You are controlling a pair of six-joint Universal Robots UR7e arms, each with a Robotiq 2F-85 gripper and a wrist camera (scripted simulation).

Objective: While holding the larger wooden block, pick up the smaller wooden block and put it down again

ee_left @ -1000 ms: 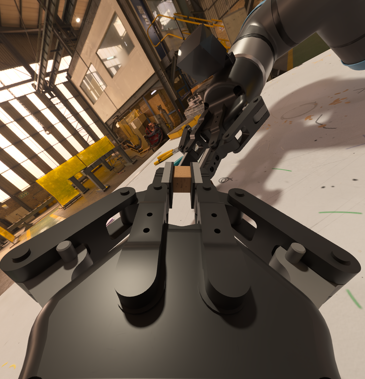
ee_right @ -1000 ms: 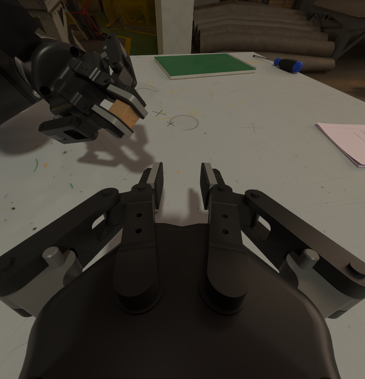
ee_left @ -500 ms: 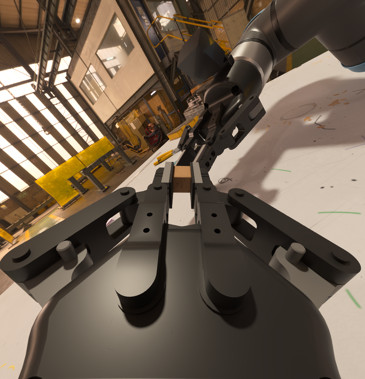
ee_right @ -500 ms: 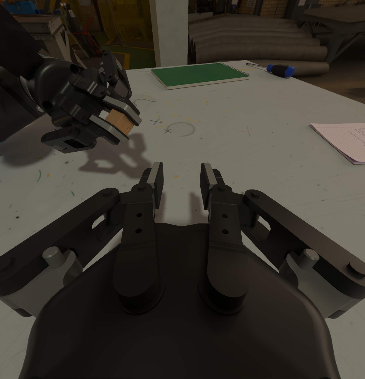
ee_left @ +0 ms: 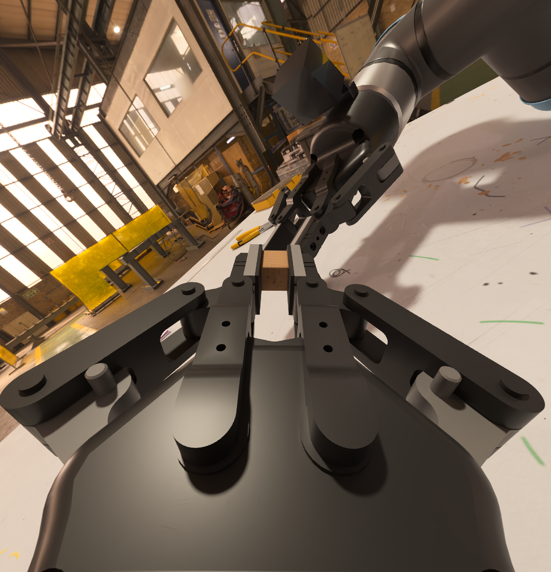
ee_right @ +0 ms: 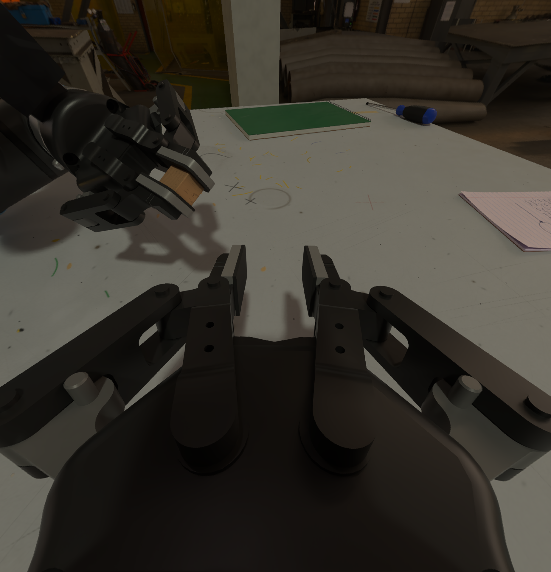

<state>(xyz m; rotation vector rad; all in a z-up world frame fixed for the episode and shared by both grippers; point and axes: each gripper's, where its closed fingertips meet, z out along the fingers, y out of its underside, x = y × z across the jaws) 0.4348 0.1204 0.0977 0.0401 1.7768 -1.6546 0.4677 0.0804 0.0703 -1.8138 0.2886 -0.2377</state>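
**One block in hand, the other out of sight**

I am holding a wooden block off the table in my left gripper, its two pads clamped flat on opposite faces. From the right wrist view I am seeing the same block pinched between those fingers, tilted downward, its shadow falling on the tabletop below. I am taking it for the larger block, though with nothing to compare it against I cannot be sure.

My right gripper is hanging empty above the table with its jaws spread apart. I am not finding the smaller block in either view; it may be hidden under the gripper body or lying outside the frame.

I am judging the wood to be light, stiff and not fragile, with smooth faces that could slip under a weak squeeze. When I find the smaller block, I am planning to take it across two parallel faces, near its middle, with the pads square to the wood.

A green notebook, a blue-handled screwdriver and a lined notepad are lying well apart from my grippers.
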